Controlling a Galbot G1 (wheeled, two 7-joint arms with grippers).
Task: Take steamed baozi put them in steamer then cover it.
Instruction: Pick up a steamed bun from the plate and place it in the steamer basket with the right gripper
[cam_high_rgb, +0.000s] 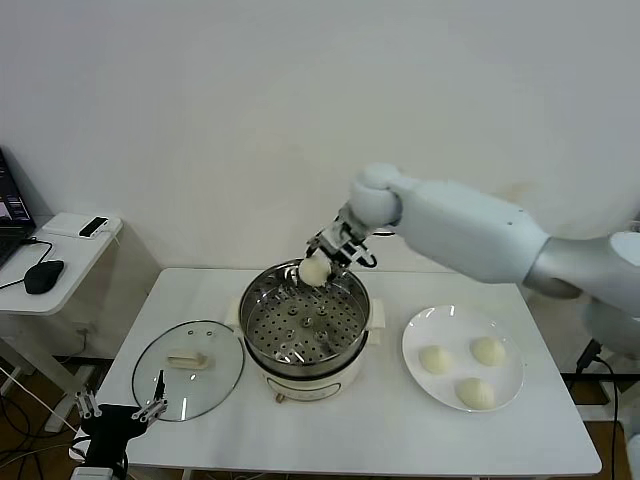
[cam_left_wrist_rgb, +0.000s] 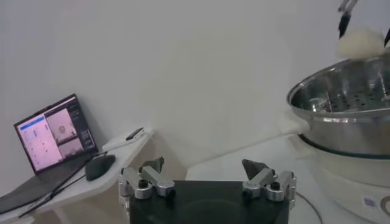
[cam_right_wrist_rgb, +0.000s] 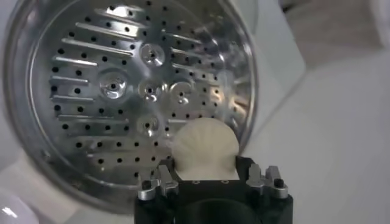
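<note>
No legible text anywhere. Laptop screen (cam_left_wrist_rgb: 55, 139) on the side desk shows a lit interface with panels; its writing is too small to read. Small label (cam_left_wrist_rgb: 368, 201) on the steamer (cam_left_wrist_rgb: 341, 115) base: marks present, unreadable.

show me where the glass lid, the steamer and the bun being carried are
glass lid (cam_high_rgb: 188, 371), head view, clear pane beside handle
steamer (cam_high_rgb: 305, 325), head view, perforated tray centre
carried bun (cam_right_wrist_rgb: 204, 148), right wrist view, bun's top surface

Head high, wrists close; shared steamer (cam_high_rgb: 305, 325).
</note>
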